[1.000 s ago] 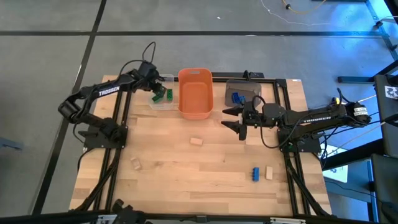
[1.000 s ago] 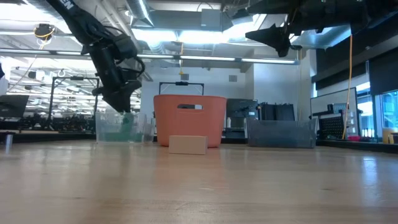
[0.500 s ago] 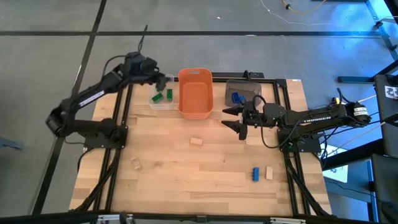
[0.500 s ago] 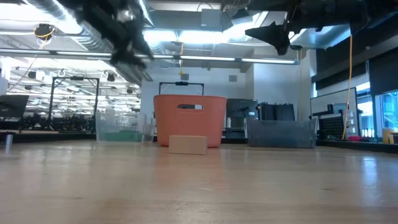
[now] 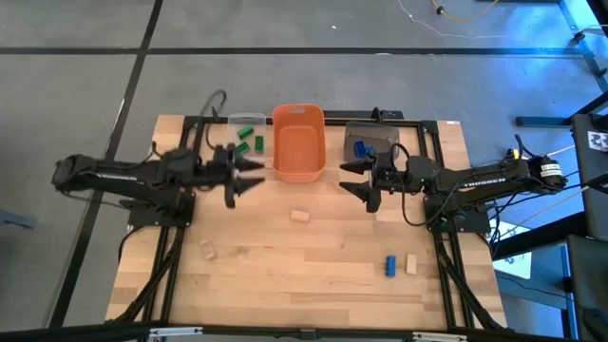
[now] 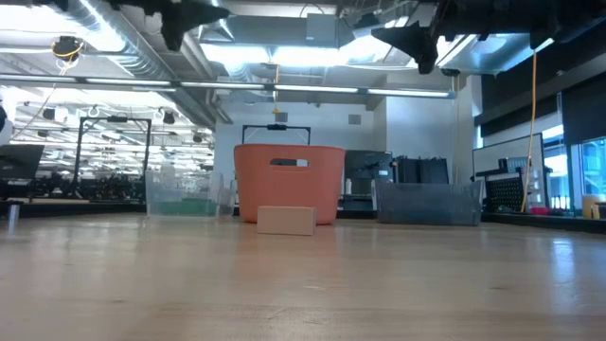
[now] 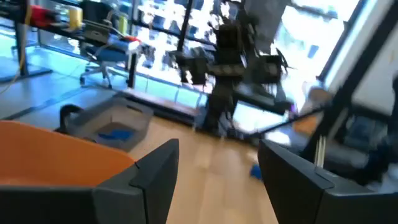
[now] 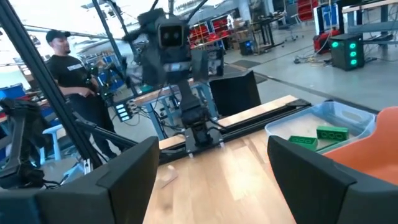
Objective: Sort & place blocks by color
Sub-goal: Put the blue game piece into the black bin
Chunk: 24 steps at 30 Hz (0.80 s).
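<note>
Nearest the front edge of the table [image 5: 285, 275] we see 3 loose blocks: a blue block [image 5: 389, 265] with a beige block [image 5: 412, 263] just beside it at 3 o'clock from it, and a tan block [image 5: 207, 251] well apart toward the left side. Farther in, near the middle, lies another tan block [image 5: 300, 216]; in the low view it sits in front of the orange bin [image 6: 289, 182].

The left gripper [image 5: 249, 176] hangs above the table, its jaws spread and holding nothing. The middle tan block lies at about 4 o'clock from it, apart from it, and the left tan block at about 7 o'clock, farther off. The right gripper [image 5: 353, 180] also hangs in the air with its jaws wide and empty. The middle tan block is at about 8 o'clock from it, and the blue and beige pair at about 5 o'clock, well apart.

Beyond the grippers stand 3 bins in a row along the far edge. The clear bin [image 5: 246, 128] holds green blocks [image 5: 250, 140]; we count 3, at about 12 o'clock from the left gripper. The orange bin [image 5: 298, 142] stands between the 2 others. The grey bin [image 5: 371, 140] holds a blue piece [image 5: 361, 149], at about 12 o'clock from the right gripper.

In the right wrist view a person [image 8: 74, 74] stands in the room beyond the table.
</note>
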Each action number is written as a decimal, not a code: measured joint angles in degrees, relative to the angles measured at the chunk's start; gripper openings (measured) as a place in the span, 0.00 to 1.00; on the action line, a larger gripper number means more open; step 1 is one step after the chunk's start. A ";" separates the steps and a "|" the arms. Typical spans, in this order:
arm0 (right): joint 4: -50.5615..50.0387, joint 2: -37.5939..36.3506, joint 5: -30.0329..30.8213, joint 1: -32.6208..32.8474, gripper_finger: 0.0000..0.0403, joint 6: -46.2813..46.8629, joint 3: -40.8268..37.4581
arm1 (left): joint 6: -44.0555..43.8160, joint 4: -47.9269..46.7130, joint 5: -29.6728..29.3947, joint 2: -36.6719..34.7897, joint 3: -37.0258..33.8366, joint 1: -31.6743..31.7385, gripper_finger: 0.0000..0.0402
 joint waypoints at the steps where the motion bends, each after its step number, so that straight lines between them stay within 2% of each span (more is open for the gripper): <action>1: -0.03 0.00 -0.17 0.00 0.75 0.06 0.00 | 1.87 0.35 -1.18 -0.12 -0.92 -1.70 0.53; 5: -0.03 0.00 -0.53 0.02 0.75 -0.01 0.00 | 10.57 1.14 -3.93 -0.39 -1.48 -5.64 0.52; 9: -0.07 0.00 -0.54 0.00 0.75 0.01 0.00 | 16.11 1.11 -5.29 -0.32 -1.55 -6.41 0.52; 24: -0.11 0.00 -1.54 0.01 0.75 0.03 0.00 | 16.50 1.11 -5.29 -0.52 -1.55 -6.39 0.52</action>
